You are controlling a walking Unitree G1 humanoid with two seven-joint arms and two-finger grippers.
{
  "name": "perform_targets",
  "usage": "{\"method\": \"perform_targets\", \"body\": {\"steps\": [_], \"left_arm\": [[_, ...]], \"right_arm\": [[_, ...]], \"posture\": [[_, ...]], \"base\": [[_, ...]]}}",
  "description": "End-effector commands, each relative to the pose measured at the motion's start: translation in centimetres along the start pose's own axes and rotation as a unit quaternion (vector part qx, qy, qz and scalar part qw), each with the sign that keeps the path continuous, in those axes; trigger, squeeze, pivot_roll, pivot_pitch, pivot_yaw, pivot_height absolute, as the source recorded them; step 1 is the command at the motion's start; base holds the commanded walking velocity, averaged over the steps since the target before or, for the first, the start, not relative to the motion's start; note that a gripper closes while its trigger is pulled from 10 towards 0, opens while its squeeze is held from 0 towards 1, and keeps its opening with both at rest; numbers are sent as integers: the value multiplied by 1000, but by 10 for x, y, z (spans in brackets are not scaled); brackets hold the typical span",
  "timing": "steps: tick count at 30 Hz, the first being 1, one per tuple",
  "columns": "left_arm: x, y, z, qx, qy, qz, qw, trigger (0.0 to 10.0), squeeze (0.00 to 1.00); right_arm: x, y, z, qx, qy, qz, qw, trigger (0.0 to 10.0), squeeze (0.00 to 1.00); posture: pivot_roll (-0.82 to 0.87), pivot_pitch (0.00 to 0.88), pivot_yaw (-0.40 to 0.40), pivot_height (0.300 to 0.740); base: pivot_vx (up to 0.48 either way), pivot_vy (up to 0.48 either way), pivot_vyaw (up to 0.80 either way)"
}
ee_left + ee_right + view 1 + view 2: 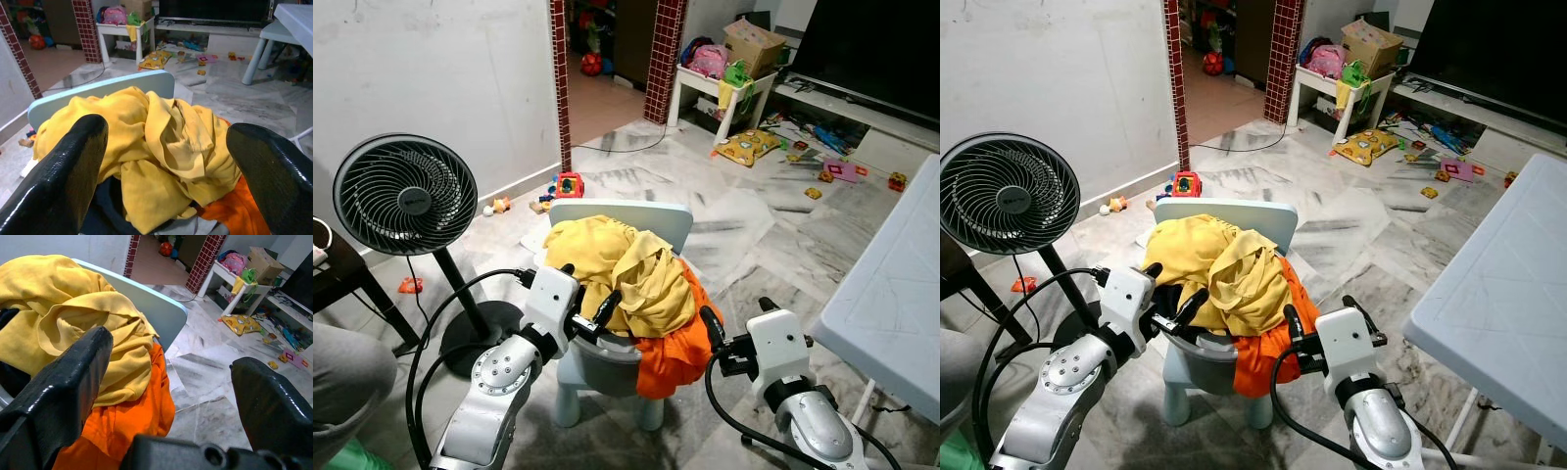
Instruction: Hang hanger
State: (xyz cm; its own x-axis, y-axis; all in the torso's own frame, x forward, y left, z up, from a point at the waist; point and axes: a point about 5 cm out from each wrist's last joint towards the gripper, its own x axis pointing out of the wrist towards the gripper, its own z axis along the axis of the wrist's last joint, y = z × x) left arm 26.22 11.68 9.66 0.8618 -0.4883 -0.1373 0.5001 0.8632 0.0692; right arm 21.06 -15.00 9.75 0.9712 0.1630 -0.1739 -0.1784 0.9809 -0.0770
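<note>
A small pale blue chair (pixel 651 217) stands right in front of me, piled with clothes. Yellow garments (pixel 607 264) lie on top, an orange one (pixel 671 352) hangs over the seat's front right, and a dark one (pixel 110 208) sits underneath. My left gripper (pixel 590 292) is open at the pile's left front, its fingers (pixel 68 176) on either side of the yellow cloth. My right gripper (pixel 739 321) is open too, just right of the orange garment (pixel 122 423) and clear of it.
A black standing fan (pixel 406 196) is at my left, its cable on the floor. A white table (pixel 891 284) edges in at the right. Toys (pixel 568 186) and a yellow cushion (pixel 747 147) litter the marble floor. A person's grey knee (pixel 342 377) is at lower left.
</note>
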Motion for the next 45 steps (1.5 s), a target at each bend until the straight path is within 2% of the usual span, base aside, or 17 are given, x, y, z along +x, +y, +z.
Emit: {"method": "perform_targets", "body": {"steps": [1,13,14,15,17,19,29,33,36,37,41,42,45], "left_arm": [[0,0,3,-5,-4,0,1000,10000,1000],[2,0,2,-2,2,-1,1000,10000,1000],[2,0,2,-2,2,0,1000,10000,973],[2,0,3,-3,1,0,1000,10000,329],[2,-1,3,-4,1,-1,1000,10000,306],[2,-1,3,-5,1,-2,1000,10000,0],[6,0,2,-8,7,9,1000,10000,0],[8,2,-4,-26,40,23,999,10000,0],[11,0,-13,-72,88,20,993,10000,0],[11,0,-13,-72,88,20,993,10000,0],[12,0,-21,-74,137,30,987,10000,0],[11,-1,-22,-85,145,31,985,10000,0],[10,-2,-20,-83,145,30,985,10000,0]], "right_arm": [[-1,-1,2,-2,-3,-1,1000,10000,0],[-2,1,0,-3,1,2,1000,10000,0],[-2,1,0,-4,1,2,1000,10000,0],[-2,1,1,-4,1,3,1000,10000,0],[-2,1,0,-5,0,3,1000,10000,0],[-2,1,1,-6,1,4,1000,10000,0],[-3,1,0,-7,2,5,1000,10000,0],[-3,1,0,-8,4,7,1000,10000,0],[-4,1,2,-12,4,11,1000,10000,0],[-4,1,2,-12,4,11,1000,10000,0],[-5,-1,4,-18,7,18,1000,10000,0],[-6,-1,5,-18,8,19,1000,10000,0],[-8,0,5,-17,12,23,1000,10000,0]], "posture": [[75,0,-81,740],[73,0,-80,740],[72,0,-81,740],[72,0,-81,740],[73,0,-82,740],[72,0,-82,740],[68,0,-82,740],[64,0,-86,740],[63,0,-91,740],[63,0,-91,740],[57,0,-99,740],[53,0,-103,740],[52,0,-108,740]], "base": [[307,0,0],[298,0,0],[259,0,0],[259,0,0],[259,0,0],[259,0,0],[26,0,0],[0,0,0],[0,0,0],[0,0,0],[0,0,0],[0,0,0],[0,0,0]]}}
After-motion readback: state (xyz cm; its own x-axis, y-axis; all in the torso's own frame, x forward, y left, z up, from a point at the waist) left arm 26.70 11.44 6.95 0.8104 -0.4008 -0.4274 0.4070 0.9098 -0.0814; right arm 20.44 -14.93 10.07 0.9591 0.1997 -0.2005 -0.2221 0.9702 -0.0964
